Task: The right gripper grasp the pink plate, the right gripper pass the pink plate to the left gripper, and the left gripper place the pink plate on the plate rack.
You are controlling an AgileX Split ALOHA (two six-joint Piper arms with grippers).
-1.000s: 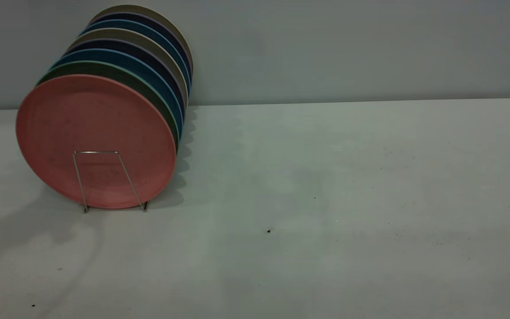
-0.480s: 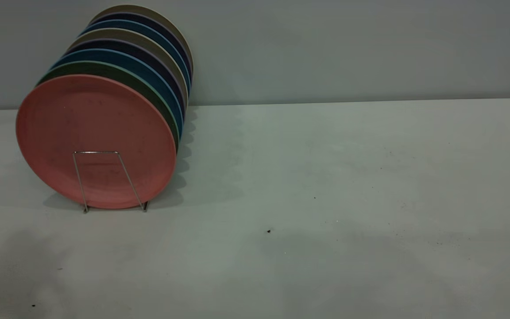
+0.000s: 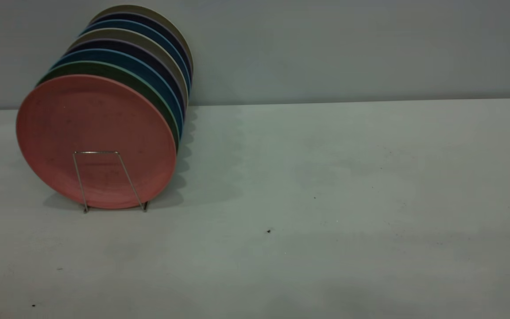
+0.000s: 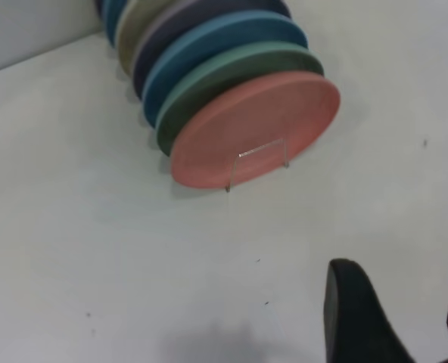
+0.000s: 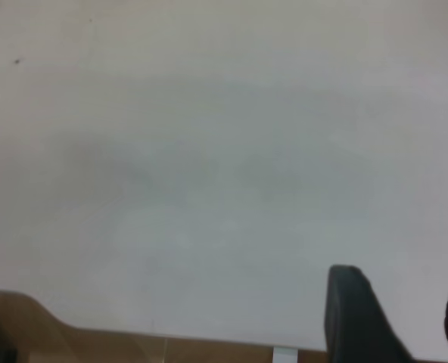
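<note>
Left gripper (image 4: pixel 394 318) is off the rack and well back from it: in its wrist view the two dark fingers (image 4: pixel 353 318) stand apart with bare table (image 4: pixel 133 249) between them, holding nothing. Neither arm shows in the exterior view. A second ago an arm-shaped shadow lay across the table's near-left corner in that view; half a second ago it had thinned to a smudge, and now it is gone (so the left arm has pulled out of the scene).

Pink plate (image 3: pixel 95 137) stands upright at the near end of the plate rack (image 3: pixel 109 179), behind the front wire loop and just ahead of the green plate (image 3: pixel 148 91); it has not shifted across the three exterior pictures.

Right gripper (image 5: pixel 394 318) hangs over bare table near its edge, fingers spread, empty, no plate near it.

Judgement: placement looks done, release clean, left arm retreating. Nothing left but parking.
</note>
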